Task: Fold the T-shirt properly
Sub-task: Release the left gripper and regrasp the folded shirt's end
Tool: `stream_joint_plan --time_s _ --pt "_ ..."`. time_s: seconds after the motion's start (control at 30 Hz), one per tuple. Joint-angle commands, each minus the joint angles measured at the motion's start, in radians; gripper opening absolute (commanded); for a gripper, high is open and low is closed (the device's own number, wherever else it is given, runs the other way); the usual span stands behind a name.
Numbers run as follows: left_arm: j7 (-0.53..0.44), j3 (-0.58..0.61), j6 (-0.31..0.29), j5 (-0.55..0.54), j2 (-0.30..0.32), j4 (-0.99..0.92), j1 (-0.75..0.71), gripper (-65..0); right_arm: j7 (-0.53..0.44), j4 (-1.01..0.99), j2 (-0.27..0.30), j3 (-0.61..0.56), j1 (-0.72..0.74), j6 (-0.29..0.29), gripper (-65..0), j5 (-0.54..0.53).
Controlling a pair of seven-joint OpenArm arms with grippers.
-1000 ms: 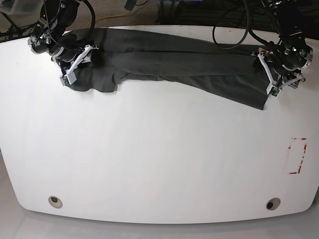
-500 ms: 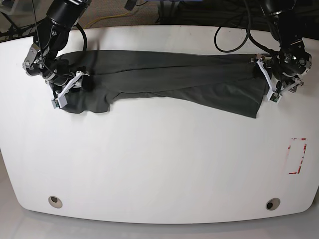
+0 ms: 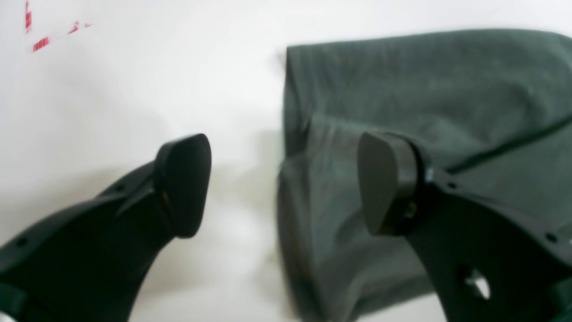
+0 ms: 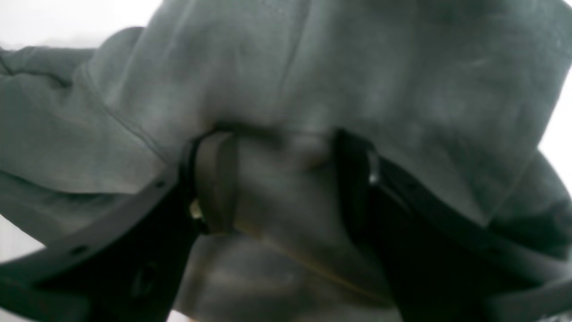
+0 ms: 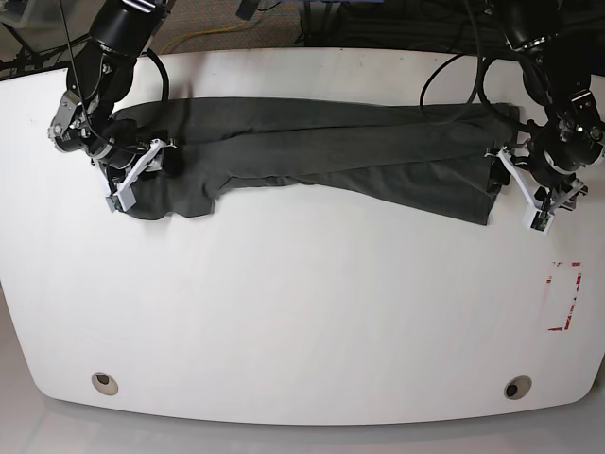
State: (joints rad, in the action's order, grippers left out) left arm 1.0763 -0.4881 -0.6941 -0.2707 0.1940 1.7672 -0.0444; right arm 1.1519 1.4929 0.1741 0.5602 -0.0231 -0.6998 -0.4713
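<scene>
So the T-shirt (image 5: 321, 156) is stretched out in a long dark band across the far side of the white bench (image 5: 302, 312), running nearly from the left edge to the right edge as the base camera sees it, folded over on itself lengthwise with a few creases. The right gripper (image 5: 132, 175) is at the end of the shirt near the bench's left edge, and in its wrist view a bunched wad of the charcoal fabric (image 4: 286, 179) sits right between the two black fingers (image 4: 214, 179), so it's pinching the T-shirt there; cloth drapes over and around the fingers and fills almost the whole view. The left gripper (image 5: 534, 194) is over at the shirt's other end near the right edge of the bench, and it's spread wide with nothing in it. In its wrist view one fingertip (image 3: 183, 183) is over bare white bench just beside the shirt's edge, the other fingertip (image 3: 384, 183) is over the fabric (image 3: 402, 89), though whether it touches the cloth I can't tell. Some red tape marks (image 5: 564, 296) sit on the bench near the right edge, well apart from the shirt.
</scene>
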Motion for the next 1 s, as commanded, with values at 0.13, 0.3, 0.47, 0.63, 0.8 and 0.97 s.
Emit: stream_joint_plan --time_s 0.13,0.3,0.47,0.63,0.8,0.97 --pt "-0.014 0.012 -0.004 0.035 0.006 -0.112 0.090 -17.5 0.017 0.005 0.008 -0.001 -0.004 0.002 -32.5 0.006" --pt "-0.014 0.041 -0.004 0.032 0.014 -0.198 0.113 -17.8 0.017 0.005 0.008 0.001 -0.004 0.002 -32.5 0.006" --pt "-0.014 0.056 -0.004 0.034 0.009 -0.249 0.122 -18.3 0.017 0.005 0.008 0.002 -0.004 0.002 -32.7 0.006" --pt "-0.015 0.084 -0.004 0.032 0.006 -0.261 0.123 -37.6 0.017 0.005 0.008 0.002 -0.004 0.002 -32.8 0.006" --pt "-0.017 0.082 -0.004 0.032 0.006 -0.261 0.137 -65.0 0.017 0.005 0.008 0.002 -0.004 0.002 -32.8 0.006" --pt "-0.017 0.078 -0.004 0.029 0.006 -0.260 0.139 -65.0 0.017 0.004 0.008 0.002 -0.004 0.002 -32.8 0.006"
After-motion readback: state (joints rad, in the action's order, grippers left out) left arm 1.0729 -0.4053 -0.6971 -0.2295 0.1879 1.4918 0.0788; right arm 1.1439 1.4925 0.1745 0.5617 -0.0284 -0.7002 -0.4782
